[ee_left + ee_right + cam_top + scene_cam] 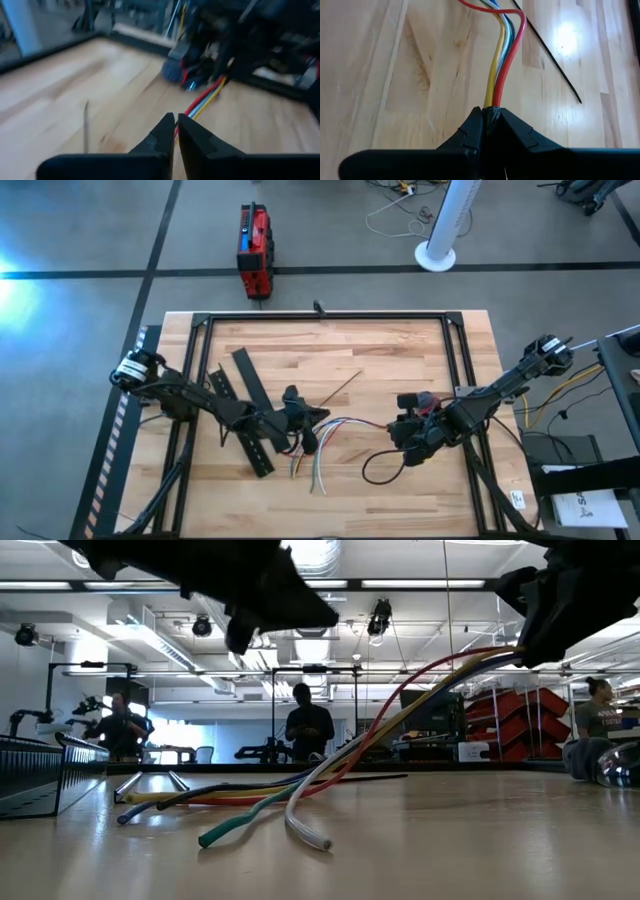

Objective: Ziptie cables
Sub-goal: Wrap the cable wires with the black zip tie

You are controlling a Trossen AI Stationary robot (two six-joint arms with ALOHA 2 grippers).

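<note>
place: likely robotics lab | cues: ceiling strip lights (400, 584), red bins (520, 710), people at benches (308, 725)

Both arms reach toward table centre, jaws closed on each.

arms: dark, jointed, white-labelled bases
left tool (176, 125): black tapered fingers
right tool (489, 120): black wedge-shaped fingers

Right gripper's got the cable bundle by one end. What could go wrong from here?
1. The right gripper pinches the cables only at their tip, so some may slip out.
2. Their free ends fan apart on the table, which could make looping hard.
3. The zip tie lies loose; the shut left gripper must still fetch it.
</note>
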